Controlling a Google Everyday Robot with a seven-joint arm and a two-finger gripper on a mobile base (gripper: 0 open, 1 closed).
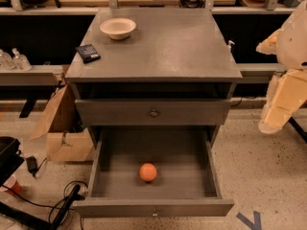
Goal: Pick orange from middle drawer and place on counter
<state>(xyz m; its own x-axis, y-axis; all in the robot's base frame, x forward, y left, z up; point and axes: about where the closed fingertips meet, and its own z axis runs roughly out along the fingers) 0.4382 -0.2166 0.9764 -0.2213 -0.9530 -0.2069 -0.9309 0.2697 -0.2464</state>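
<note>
**A:** Where is the hand sitting right now?

**B:** The hand is hanging to the right of the middle drawer, outside the cabinet and above the drawer's rim. It is wide open. It is not holding the orange.

**A:** And the orange?

**B:** It is lying alone on the floor of the middle drawer, about midway between the side walls and nearer the front panel than the back. The drawer is standing pulled fully out, so nothing is blocking a reach from above.

**A:** So how is the robot getting this step right?

**B:** It is probably beginning the reach. The hand should be travelling left until it is hovering over the drawer's centre, then dropping straight down with the opening wider than the fruit. A slanting entry is risking a knock on the drawer's right wall, or on the closed drawer front just above the back of the open one. The fruit is round and smooth, so an off-centre squeeze is likely sending it rolling. Closing level across its widest part is the safer choice.

**A:** And the drop-off?

**B:** The desk is lying above and behind the middle drawer. A cream bowl and a dark packet are occupying the part over the drawer's left side. The part over its right side is looking like the easier target.
</note>
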